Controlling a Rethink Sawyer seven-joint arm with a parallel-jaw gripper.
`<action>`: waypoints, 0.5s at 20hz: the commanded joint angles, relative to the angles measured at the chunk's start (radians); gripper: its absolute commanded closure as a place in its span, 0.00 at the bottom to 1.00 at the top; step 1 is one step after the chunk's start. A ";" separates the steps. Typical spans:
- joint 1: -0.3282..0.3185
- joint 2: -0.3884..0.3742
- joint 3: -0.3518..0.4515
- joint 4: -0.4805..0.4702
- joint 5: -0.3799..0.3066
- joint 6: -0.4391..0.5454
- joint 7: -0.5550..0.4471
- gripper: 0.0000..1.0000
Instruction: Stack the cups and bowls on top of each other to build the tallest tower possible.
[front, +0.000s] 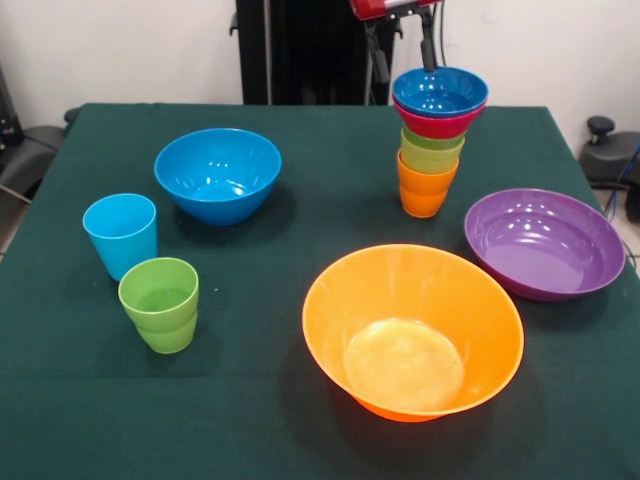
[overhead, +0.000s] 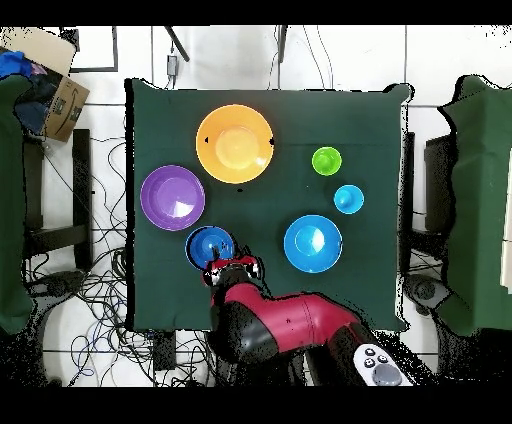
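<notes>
The tower (front: 430, 140) stands at the table's far right: an orange cup (front: 424, 192) lowest, a lime green cup (front: 431, 152), a red bowl (front: 437, 123), and a blue bowl (front: 440, 92) on top. From overhead the tower (overhead: 210, 246) shows only its blue top bowl. My gripper (front: 404, 48) hangs just behind and above the top bowl, open and empty, with one finger (front: 428, 42) near the bowl's far rim. It also shows in the overhead view (overhead: 233, 268). No yellow cup is visible.
Loose on the green cloth are a second blue bowl (front: 217, 172) (overhead: 312, 243), a light blue cup (front: 121, 233) (overhead: 348, 198), a green stepped cup (front: 160, 303) (overhead: 326, 160), a large orange bowl (front: 412, 330) (overhead: 235, 143) and a purple bowl (front: 543, 242) (overhead: 172, 197).
</notes>
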 joint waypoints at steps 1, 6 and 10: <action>0.031 0.002 -0.022 0.037 -0.040 0.042 0.099 0.00; -0.035 -0.085 0.048 0.014 -0.004 0.140 0.069 0.00; -0.110 -0.123 0.131 -0.046 0.050 0.246 0.027 0.00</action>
